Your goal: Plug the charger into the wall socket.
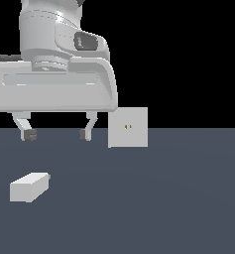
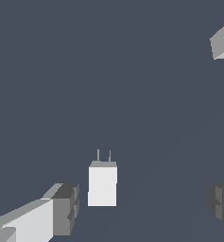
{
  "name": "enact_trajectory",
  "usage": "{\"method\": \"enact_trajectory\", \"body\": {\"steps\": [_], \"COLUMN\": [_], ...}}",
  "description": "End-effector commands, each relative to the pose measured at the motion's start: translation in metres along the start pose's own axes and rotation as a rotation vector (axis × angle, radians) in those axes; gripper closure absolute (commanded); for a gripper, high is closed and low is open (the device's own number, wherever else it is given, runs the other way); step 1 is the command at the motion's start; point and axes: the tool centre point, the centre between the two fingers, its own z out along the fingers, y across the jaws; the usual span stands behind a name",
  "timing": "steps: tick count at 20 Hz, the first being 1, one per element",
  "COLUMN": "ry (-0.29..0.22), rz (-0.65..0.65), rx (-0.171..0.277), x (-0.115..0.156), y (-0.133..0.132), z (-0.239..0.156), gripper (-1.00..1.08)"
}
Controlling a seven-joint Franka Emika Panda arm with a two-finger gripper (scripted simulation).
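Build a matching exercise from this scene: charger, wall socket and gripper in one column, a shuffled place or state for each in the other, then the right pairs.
Things:
1. charger
2. wall socket
3. gripper

Places or states:
A. open, hanging above the floor, holding nothing
B. standing upright, two tiny gold-rimmed holes at its centre
C. lying flat on the floor, free of any grip, prongs at one end

Pairs: 1-C, 2-B, 3-A
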Motion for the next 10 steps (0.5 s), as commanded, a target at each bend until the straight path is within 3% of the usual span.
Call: {"method": "enact_trajectory", "body": {"steps": [1, 10], "ry": [0.006, 0.014], "rz": [0.008, 0.02], "rx": [0.002, 0.003], "x": [-0.009, -0.022], "y": [-0.011, -0.029], "z": [0.009, 0.024], "gripper": [-0.92, -0.92]}}
